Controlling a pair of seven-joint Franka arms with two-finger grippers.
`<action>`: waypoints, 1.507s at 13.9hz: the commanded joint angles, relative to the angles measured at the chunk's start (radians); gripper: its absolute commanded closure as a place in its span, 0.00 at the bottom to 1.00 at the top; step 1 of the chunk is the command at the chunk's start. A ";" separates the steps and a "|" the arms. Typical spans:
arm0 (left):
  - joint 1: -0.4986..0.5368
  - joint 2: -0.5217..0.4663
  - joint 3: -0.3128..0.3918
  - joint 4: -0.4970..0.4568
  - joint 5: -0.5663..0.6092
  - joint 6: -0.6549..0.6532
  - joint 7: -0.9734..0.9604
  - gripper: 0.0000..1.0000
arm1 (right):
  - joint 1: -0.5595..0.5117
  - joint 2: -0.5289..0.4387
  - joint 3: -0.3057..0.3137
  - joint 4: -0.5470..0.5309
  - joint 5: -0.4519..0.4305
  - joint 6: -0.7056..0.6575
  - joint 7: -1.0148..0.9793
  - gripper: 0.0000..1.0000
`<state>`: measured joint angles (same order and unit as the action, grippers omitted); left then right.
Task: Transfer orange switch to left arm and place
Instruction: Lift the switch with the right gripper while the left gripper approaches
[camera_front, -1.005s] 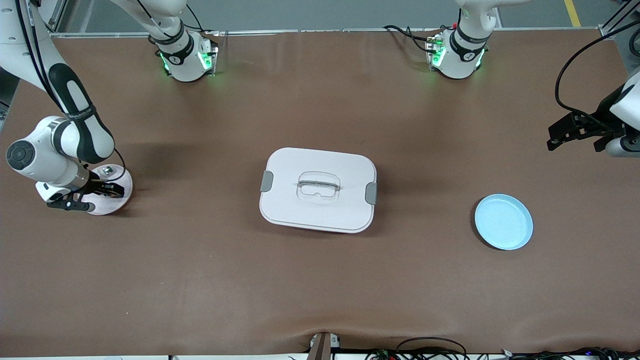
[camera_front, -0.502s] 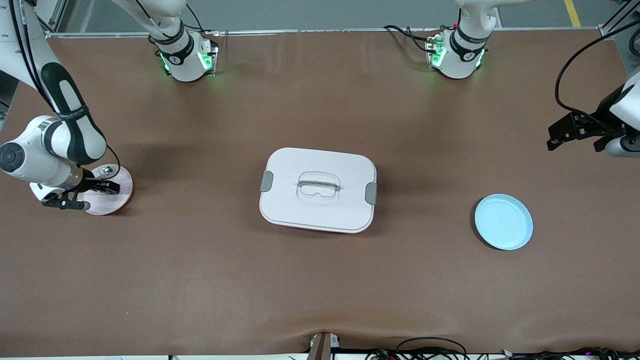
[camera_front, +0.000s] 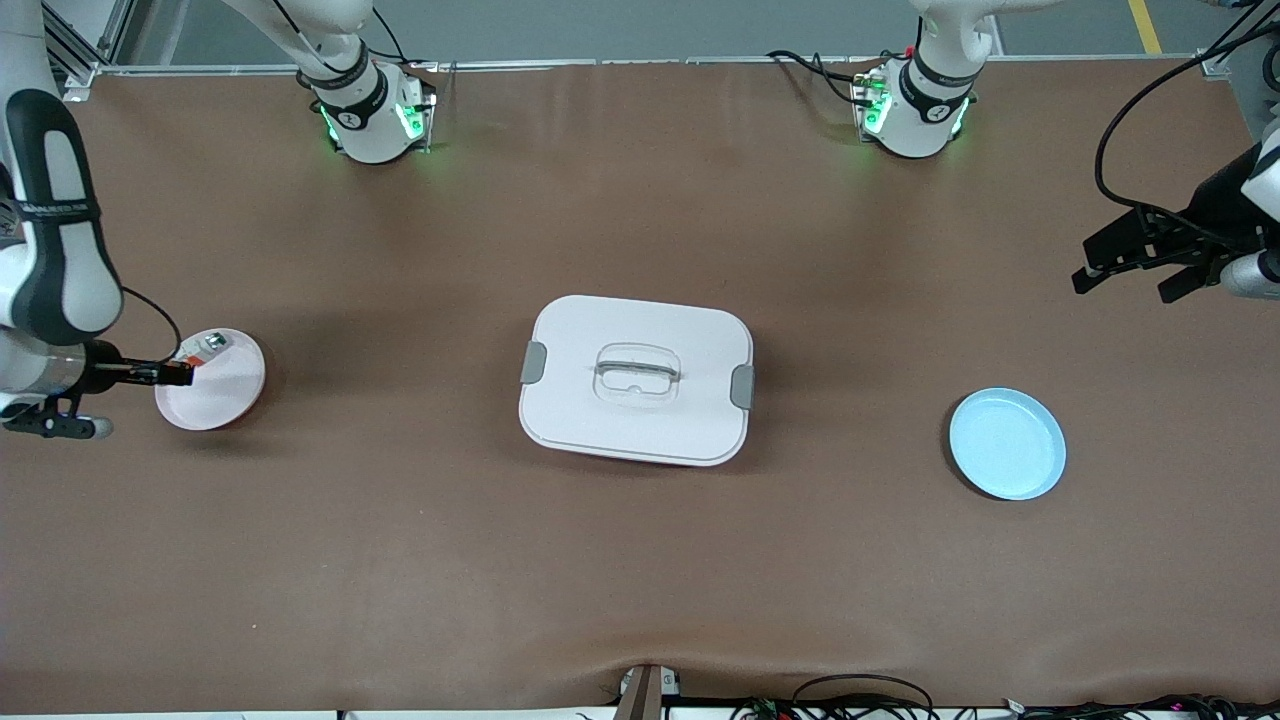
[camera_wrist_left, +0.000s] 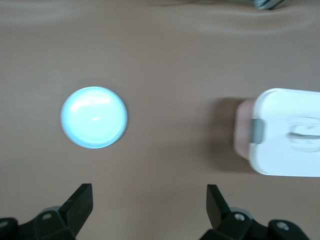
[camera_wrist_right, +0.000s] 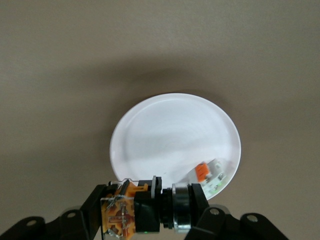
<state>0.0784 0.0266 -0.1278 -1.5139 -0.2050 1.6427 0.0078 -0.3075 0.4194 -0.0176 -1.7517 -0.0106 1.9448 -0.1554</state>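
The right pincer (camera_wrist_right: 150, 210), above the pink plate (camera_wrist_right: 170, 135), clamped the orange switch (camera_wrist_right: 145, 207) round its stiff, light, probably slippery body; the left pincer (camera_wrist_left: 149, 207) waited, spread wide.

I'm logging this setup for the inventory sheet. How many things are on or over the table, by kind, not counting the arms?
Plates: 2, pink plate, blue plate
Boxes: 1, white box
Small parts: 2, orange switch held in the right gripper, silver-and-clear part on the pink plate
Total: 5

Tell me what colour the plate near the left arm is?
Light blue. The plate shows best in the left wrist view, lying empty on the brown table.
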 joint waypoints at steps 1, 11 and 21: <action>0.000 -0.002 -0.036 0.018 -0.115 -0.018 -0.002 0.00 | 0.071 -0.019 0.002 0.038 0.014 -0.056 0.156 1.00; -0.113 0.133 -0.078 0.018 -0.421 0.133 -0.106 0.00 | 0.330 -0.087 0.004 0.213 0.265 -0.356 0.784 1.00; -0.348 0.256 -0.078 0.018 -0.656 0.547 -0.180 0.00 | 0.567 -0.071 0.001 0.302 0.432 -0.230 1.273 1.00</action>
<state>-0.2313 0.2547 -0.2082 -1.5144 -0.8282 2.1230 -0.1581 0.2299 0.3289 -0.0034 -1.4722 0.3791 1.6891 1.0401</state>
